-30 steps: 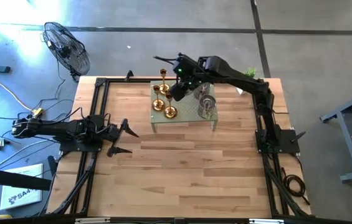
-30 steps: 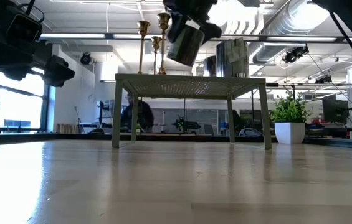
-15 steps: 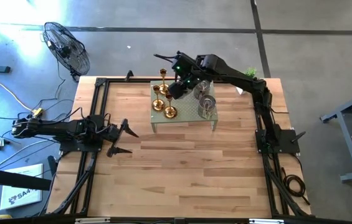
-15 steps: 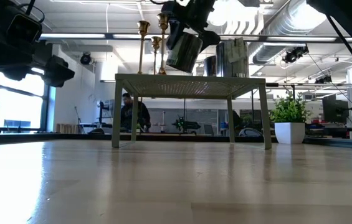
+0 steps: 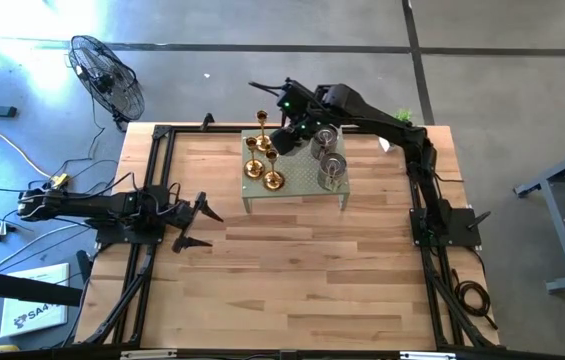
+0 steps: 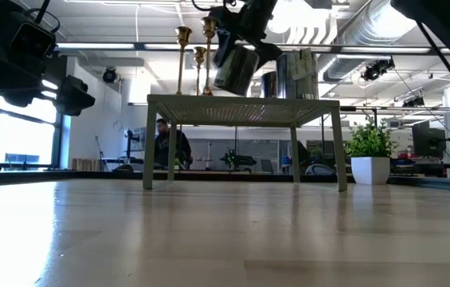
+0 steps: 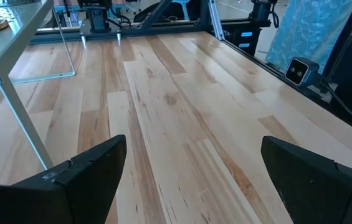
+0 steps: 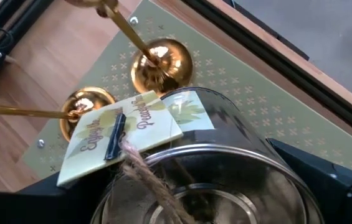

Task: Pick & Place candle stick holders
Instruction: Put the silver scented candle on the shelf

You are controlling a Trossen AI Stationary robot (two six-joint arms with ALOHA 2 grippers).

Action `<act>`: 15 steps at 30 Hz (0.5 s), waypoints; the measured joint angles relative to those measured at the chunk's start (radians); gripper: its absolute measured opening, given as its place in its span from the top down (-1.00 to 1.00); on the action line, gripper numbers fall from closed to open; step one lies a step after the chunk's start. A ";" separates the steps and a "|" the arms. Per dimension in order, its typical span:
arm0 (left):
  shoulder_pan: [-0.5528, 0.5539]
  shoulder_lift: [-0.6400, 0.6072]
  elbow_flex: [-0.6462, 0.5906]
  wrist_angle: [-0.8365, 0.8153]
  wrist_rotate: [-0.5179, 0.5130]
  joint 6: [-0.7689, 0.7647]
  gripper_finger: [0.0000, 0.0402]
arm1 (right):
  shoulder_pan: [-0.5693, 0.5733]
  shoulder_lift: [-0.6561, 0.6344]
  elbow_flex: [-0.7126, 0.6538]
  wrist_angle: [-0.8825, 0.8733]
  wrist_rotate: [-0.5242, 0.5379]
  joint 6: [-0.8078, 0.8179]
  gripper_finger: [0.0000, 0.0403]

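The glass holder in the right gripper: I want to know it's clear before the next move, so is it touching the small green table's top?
Touching. In the low view, the glass holder hangs tilted in the right gripper, with its lowest edge on the small green table's top.

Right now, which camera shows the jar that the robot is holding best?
The right wrist view: the glass holder fills the picture, with its paper tag and twine plain, between the right gripper and its dark fingers. The low view shows it small and tilted, touching the little table. The high view mostly hides it. The left wrist view misses it.

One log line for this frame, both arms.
right gripper: shut on glass candle holder, held touching small green stand | left gripper: open, idle on table's left | brass holders: on stand
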 joint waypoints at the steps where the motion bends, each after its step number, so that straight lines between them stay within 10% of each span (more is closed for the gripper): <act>1: 0.000 0.000 0.000 0.001 0.000 0.000 -0.83 | -0.003 0.001 0.000 -0.001 -0.001 0.000 -0.73; 15: 0.000 0.000 0.000 0.001 0.002 0.000 -0.83 | -0.010 0.033 0.000 -0.047 -0.009 0.015 -0.73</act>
